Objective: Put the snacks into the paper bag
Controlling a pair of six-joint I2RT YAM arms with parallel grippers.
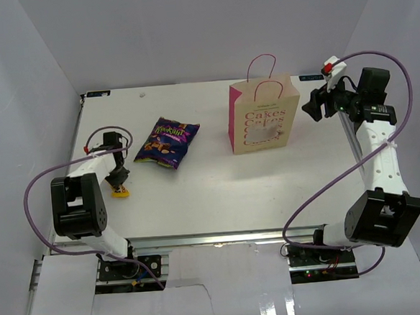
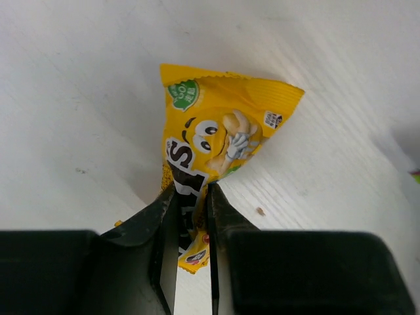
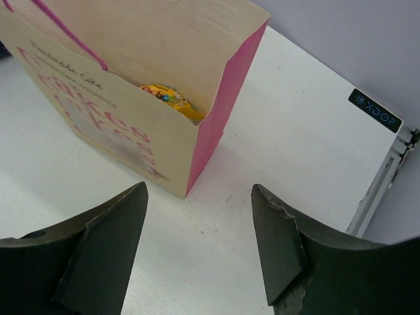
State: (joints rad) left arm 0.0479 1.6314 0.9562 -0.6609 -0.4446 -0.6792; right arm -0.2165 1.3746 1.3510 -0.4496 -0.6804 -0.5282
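- Container: paper bag, one, upright at upper centre-right of the top view, mouth open, pink side panels, pink "Cakes" lettering, two thin pink loop handles standing up
- Contents: inner yellow packet, one seen through the mouth in the right wrist view, lying against the pink side wall; anything deeper is hidden by the front wall
- Loose snack: purple-blue snack bag, one, flat on the table at upper centre-left, well apart from the paper bag
- Loose snack: held yellow packet, one, at far left of the top view, low over the table; contact with the surface cannot be told
- left gripper: jaws narrow, pinching the lower end of the held yellow packet
- right gripper: jaws wide, holding nothing, just right of the paper bag, facing its pink side
- Surroundings: purple cables, two, one looping from each arm; black "XDOF" labels, two, by the table's far edge
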